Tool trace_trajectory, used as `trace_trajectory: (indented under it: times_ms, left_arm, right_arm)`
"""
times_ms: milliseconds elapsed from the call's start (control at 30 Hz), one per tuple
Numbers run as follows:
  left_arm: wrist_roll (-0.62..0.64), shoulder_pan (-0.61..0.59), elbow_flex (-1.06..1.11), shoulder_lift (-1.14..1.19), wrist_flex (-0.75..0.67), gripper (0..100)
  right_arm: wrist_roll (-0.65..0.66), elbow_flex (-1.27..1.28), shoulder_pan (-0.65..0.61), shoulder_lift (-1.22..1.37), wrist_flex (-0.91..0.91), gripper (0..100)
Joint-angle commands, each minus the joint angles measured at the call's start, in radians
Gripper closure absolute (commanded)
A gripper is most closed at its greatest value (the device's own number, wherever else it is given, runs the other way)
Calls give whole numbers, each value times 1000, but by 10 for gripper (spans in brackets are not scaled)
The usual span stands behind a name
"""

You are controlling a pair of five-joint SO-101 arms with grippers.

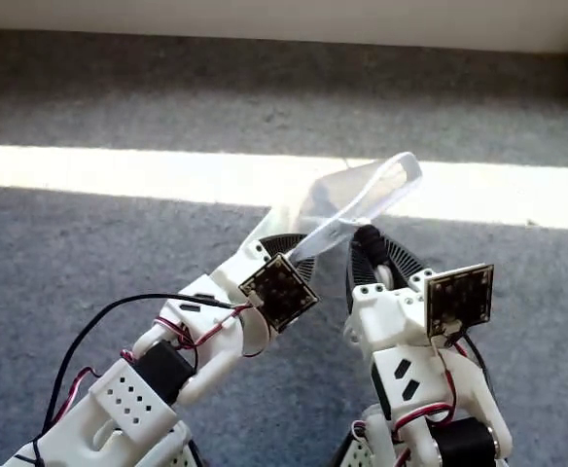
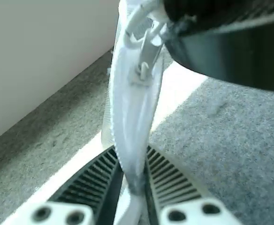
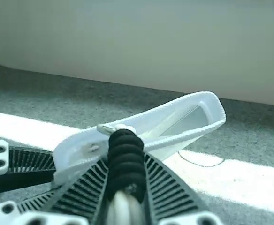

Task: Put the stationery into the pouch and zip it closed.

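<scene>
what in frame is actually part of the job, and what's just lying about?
Job:
- pouch, held up off the floor
- left pincer, shut on one end of the pouch
- right pincer, shut on the pouch at its zip slider

Just there:
- grey carpet
- sunlit strip
- wall

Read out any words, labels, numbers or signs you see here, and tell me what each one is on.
No text can be read.
Pouch: clear, no print showing.
Camera boards: any print is too small to read.
Black marks on an arm's casing: plain shapes, not letters or numbers.
</scene>
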Motion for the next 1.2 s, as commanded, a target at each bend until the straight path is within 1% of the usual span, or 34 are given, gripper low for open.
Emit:
trace_trajectory:
  times_ms: [0,33,100,200,267,333,400,500,600,667,733,900,1033,1167]
  left_arm:
    - [5,-56,-47,-28,14,996]
    - [5,-70,-58,-41,38,996]
    - [5,-87,-71,-71,77,996]
    - [5,-91,-68,-110,95,996]
    - [3,-91,-54,-128,94,996]
    - [3,-91,-47,-136,92,996]
    - [3,-91,-47,-136,91,996]
    - [3,-91,-45,-136,91,996]
    - [3,-90,-44,-136,91,996]
    - [3,-90,-42,-136,91,996]
    - [3,-90,-42,-136,91,996]
    - [3,-90,-42,-136,91,996]
    - [3,-90,-42,-136,91,996]
    - [3,-90,-42,-134,91,996]
  right_arm:
    - [58,-58,41,4,53,991]
    - [71,-58,41,4,71,988]
    - [84,-61,39,1,110,951]
    - [83,-107,39,7,177,883]
    - [80,-134,36,7,214,875]
    - [80,-139,-4,7,234,873]
    - [77,-137,-71,7,249,871]
    - [-3,-136,-150,7,243,861]
    - [-55,-136,-182,7,249,779]
    - [-83,-134,-182,7,251,733]
    - [-97,-134,-194,7,251,728]
    - [-141,-139,-278,7,228,728]
    - [-143,-133,-283,7,127,728]
    - [-146,-114,-286,7,110,728]
